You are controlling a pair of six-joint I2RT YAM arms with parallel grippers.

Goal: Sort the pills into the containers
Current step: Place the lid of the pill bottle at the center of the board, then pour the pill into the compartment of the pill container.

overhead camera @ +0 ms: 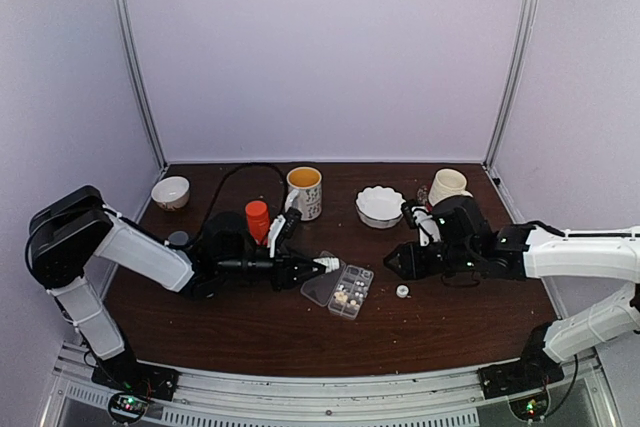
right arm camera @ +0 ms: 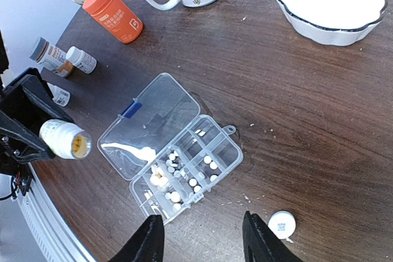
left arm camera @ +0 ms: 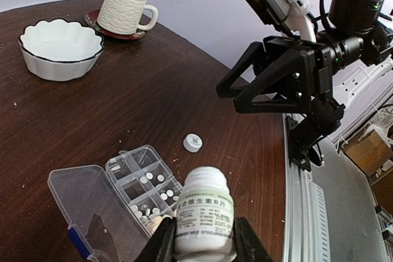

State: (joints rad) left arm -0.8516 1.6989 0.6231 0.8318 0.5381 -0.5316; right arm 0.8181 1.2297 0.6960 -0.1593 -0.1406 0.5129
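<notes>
The left gripper (left arm camera: 204, 242) clamps a small uncapped white bottle (left arm camera: 204, 210) just beside the open organizer box (right arm camera: 156, 111). The box lies mid-table (right arm camera: 307, 102), with whitish pills (right arm camera: 174, 162) in several compartments. The right gripper (right arm camera: 202, 243) hovers with its jaws parted and empty, near a white cap (right arm camera: 281, 223).

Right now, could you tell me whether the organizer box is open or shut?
Open: its clear lid lies folded back flat beside the compartments.
</notes>
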